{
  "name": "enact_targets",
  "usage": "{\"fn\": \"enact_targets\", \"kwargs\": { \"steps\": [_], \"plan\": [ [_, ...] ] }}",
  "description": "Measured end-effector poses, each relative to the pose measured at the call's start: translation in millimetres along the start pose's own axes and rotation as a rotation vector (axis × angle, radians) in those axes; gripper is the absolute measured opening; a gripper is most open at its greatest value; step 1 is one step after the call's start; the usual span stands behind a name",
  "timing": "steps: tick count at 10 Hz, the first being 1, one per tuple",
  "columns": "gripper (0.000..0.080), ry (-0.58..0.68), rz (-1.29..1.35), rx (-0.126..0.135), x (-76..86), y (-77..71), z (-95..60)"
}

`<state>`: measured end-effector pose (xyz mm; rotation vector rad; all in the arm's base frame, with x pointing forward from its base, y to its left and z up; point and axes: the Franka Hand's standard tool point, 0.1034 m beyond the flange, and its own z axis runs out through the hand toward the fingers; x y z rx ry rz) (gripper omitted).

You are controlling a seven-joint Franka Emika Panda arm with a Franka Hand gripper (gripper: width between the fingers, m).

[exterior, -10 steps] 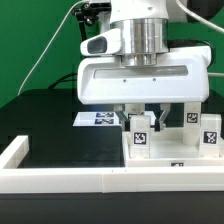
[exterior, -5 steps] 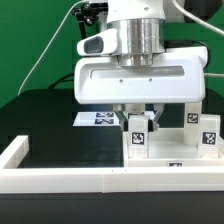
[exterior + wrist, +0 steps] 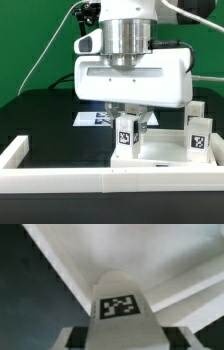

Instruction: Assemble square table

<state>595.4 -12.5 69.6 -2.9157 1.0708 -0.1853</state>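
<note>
Above the slab (image 3: pixel 160 152), your gripper (image 3: pixel 132 122) pinches a tagged leg (image 3: pixel 126 137). Another leg (image 3: pixel 198 139) stands just beside it.

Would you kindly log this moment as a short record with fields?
hand: closed on a table leg, seen between its fingers in the wrist view
held leg: upright, tag facing the exterior camera
tabletop: on the table, under the leg
other leg: standing toward the exterior view's right
marker board: behind the hand

Worktop (image 3: pixel 45 120): black, flat surface.
Marker board (image 3: pixel 92 118): lay flat on worktop, partly hidden.
Border wall (image 3: pixel 50 178): white, low, along the front edge.
Backdrop (image 3: pixel 30 40): green.
</note>
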Motion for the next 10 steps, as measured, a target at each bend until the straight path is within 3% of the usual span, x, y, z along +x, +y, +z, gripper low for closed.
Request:
{"fn": "enact_targets", "kwargs": {
  "steps": [2, 3, 4, 5, 7, 10],
  "plan": [
    [0.0310, 0.000, 0.010, -0.002, 0.1, 1.3, 0.0],
    [0.0368, 0.000, 0.010, -0.002, 0.0, 1.3, 0.2],
    [0.0565, 0.000, 0.011, -0.002, 0.0, 1.3, 0.2],
    [0.0565, 0.000, 0.011, -0.002, 0.0, 1.3, 0.2],
    [0.0644, 0.000, 0.011, -0.002, 0.0, 1.3, 0.3],
    [0.0649, 0.000, 0.011, -0.002, 0.0, 1.3, 0.3]
  ]
}}
